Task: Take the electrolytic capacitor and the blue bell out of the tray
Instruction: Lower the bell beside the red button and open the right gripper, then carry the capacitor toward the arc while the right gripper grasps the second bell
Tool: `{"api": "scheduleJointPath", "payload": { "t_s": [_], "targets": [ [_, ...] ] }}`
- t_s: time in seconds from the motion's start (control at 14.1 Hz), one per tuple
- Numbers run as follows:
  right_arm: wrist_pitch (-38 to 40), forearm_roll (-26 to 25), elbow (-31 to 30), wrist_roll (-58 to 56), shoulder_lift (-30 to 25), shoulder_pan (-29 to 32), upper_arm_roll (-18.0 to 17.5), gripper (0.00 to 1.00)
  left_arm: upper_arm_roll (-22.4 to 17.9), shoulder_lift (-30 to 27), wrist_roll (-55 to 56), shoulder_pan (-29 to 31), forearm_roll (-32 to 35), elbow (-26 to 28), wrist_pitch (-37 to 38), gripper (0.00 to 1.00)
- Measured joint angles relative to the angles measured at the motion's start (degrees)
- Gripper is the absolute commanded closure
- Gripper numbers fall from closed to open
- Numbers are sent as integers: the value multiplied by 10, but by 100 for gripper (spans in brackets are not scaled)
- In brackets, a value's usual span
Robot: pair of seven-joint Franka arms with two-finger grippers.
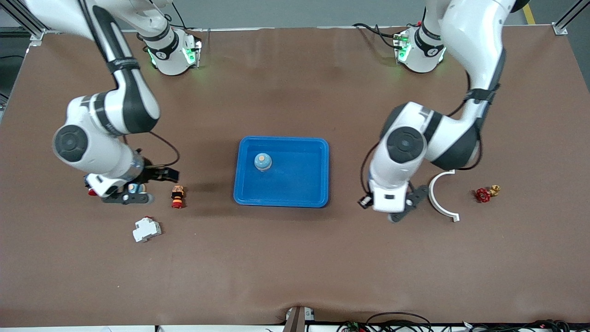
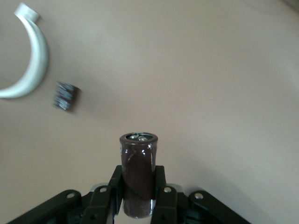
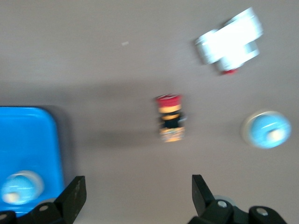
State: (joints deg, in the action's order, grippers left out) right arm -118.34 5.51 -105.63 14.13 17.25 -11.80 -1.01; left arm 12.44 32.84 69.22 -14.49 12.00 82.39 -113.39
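My left gripper is shut on a dark brown cylindrical capacitor and holds it above the bare table, toward the left arm's end from the blue tray; the front view hides the capacitor. A light blue bell stands in the tray. A second light blue bell stands on the table toward the right arm's end. My right gripper is open and empty, above the table beside this bell.
A red and yellow push button lies between the second bell and the tray. A white breaker lies nearer the camera. A white curved piece, a small dark ribbed part and a red valve lie near the left gripper.
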Motion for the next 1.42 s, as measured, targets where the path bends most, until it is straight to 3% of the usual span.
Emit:
{"api": "scheduleJointPath", "payload": {
  "t_s": [0.21,0.57,0.92,1.13,1.42],
  "targets": [
    [-34,16,-10,100,7,-52,0,0,-1,-1,-69,63,0,9,44,100],
    [-154,18,-59,258,21,-158,0,0,0,-2,-167,167,0,35,46,100],
    [-191,15,-68,349,49,-229,2,0,-1,-3,-246,216,14,48,45,100],
    [-236,6,-99,388,54,-251,2,0,-1,-2,-252,229,54,81,19,100],
    [-283,-18,-137,450,73,-280,3,0,-1,1,-252,240,59,135,-28,100]
  ]
}}
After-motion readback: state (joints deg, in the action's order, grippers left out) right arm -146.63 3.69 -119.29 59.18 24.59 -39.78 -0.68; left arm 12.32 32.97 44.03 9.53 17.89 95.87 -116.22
